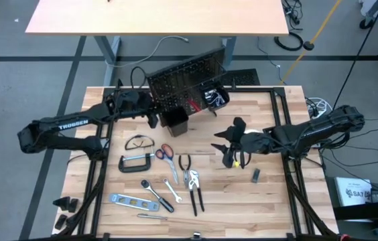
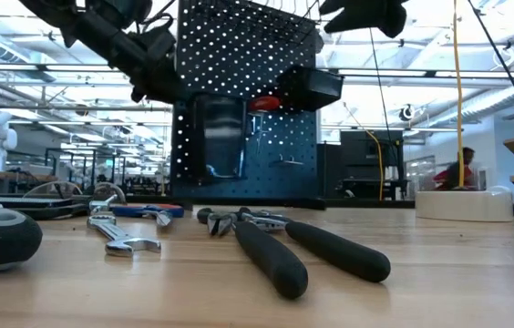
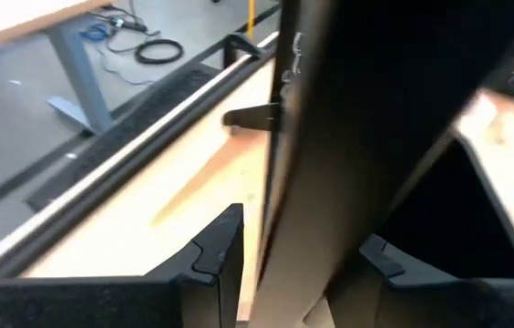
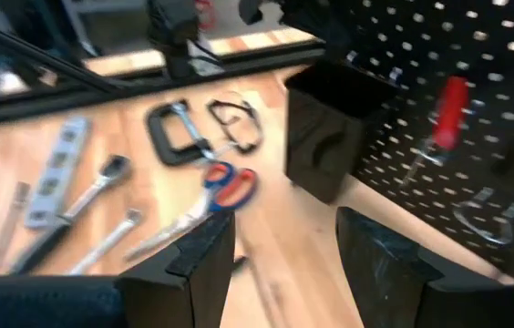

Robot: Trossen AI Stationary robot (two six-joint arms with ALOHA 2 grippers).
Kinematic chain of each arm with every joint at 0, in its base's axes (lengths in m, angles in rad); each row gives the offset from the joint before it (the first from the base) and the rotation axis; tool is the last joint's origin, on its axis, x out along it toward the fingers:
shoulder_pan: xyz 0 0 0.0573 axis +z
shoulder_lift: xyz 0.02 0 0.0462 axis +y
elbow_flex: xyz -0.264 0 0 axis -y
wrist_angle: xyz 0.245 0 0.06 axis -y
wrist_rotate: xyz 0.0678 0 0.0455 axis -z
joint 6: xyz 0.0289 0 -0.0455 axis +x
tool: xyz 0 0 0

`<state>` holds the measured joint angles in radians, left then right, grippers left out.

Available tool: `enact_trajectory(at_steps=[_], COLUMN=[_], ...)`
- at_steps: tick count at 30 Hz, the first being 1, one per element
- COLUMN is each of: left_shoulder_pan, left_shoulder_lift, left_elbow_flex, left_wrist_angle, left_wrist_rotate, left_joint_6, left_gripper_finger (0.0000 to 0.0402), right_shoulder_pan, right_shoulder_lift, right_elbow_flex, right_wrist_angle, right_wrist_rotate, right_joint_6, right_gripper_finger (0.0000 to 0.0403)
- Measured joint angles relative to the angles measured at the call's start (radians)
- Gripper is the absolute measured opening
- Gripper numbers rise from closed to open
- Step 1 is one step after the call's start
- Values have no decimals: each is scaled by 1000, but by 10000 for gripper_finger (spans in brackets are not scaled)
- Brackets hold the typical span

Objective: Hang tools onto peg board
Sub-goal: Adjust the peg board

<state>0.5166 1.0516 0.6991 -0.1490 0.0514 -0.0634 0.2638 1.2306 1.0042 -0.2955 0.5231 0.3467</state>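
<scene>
Bins of black plastic hang on the face of the upright black perforated metal peg board [image 1: 187, 79], which stands tilted near the far edge of the wooden tabletop [image 1: 269, 201]. The square black bin [image 1: 175, 120] at the board's left end shows a dark interior whose contents cannot be made out; the open black bin [image 1: 214, 96] at the right end holds a tangle of pale metal bits. A red-handled screwdriver [image 4: 448, 114] hangs on the board's holed face.

The left end effector [image 3: 284, 260] is at the board's left edge, its two dark fingers spread with the thin edge of the panel passing between them; whether they press it cannot be told. The right end effector [image 4: 284, 246] hovers above the tabletop's right half with its fingers apart and nothing between them.

Loose tools lie flat on the pale wood towards the near edge: clear-lensed safety glasses [image 1: 139, 142], a black cast C-clamp [image 1: 137, 163], red-handled scissors [image 1: 166, 153], black-handled pliers [image 1: 185, 163], a second, longer pair of pliers with black grips [image 1: 194, 191], a shiny ratchet wrench [image 1: 154, 191], a slim steel spanner [image 1: 171, 187] and a long blue-grey level [image 1: 129, 199]. A small dark block [image 1: 256, 175] lies alone near the right edge.
</scene>
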Motion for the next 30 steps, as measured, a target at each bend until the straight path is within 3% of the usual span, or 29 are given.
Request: enact_trajectory(at_steps=[6, 12, 19, 24, 30], left_shoulder_pan=[97, 241, 404, 465, 512], left_shoulder_lift=[1, 2, 49, 109, 196], left_elbow_flex=[-1, -1, -1, -1, 14], left_wrist_angle=[-24, -23, -16, 29, 92], left_wrist_rotate=[60, 350, 545, 605, 606], left_joint_6=[182, 315, 444, 497, 498], left_gripper_finger=[123, 123, 123, 123, 123], right_shoulder_pan=[-7, -7, -8, -22, -56], right_shoulder_lift=[-14, -50, -85, -89, -89], right_elbow_flex=[0, 0, 0, 0, 0], right_wrist_angle=[-45, -84, -105, -106, -115], right_wrist_rotate=[26, 27, 30, 31, 32], right_joint_6=[-47, -82, -107, -133, -143], right_gripper_finger=[185, 185, 185, 185, 185])
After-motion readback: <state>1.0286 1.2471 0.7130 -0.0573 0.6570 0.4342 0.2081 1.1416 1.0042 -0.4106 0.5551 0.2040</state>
